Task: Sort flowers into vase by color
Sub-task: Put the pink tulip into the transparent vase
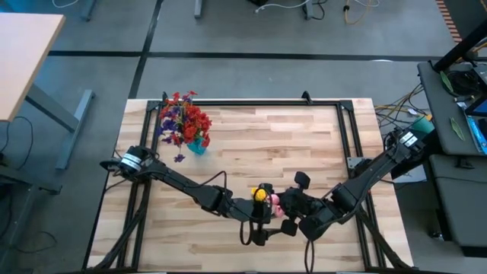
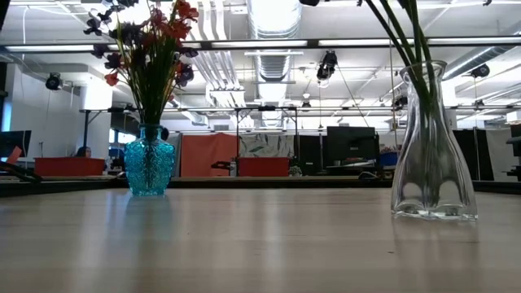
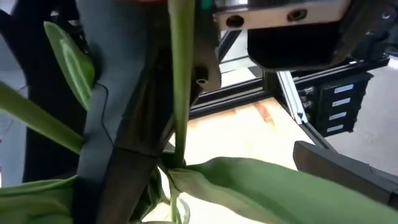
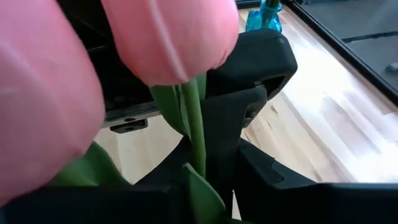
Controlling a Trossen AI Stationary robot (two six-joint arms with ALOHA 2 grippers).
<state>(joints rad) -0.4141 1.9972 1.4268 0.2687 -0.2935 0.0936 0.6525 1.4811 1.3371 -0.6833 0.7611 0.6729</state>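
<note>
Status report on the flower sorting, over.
Left gripper jaws open beside clear glass vase. Right gripper nearly shut at pink tulip stem. Yellow tulip bud at vase. Nothing blocking.

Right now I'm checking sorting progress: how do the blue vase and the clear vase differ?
The blue vase is tinted turquoise and squat; the clear vase is colourless and taller, with a narrow neck. The blue vase carries red and purple flowers whose blooms show in the low view; the clear vase shows only green stems running up out of frame. Both stand upright on the wooden table.
</note>
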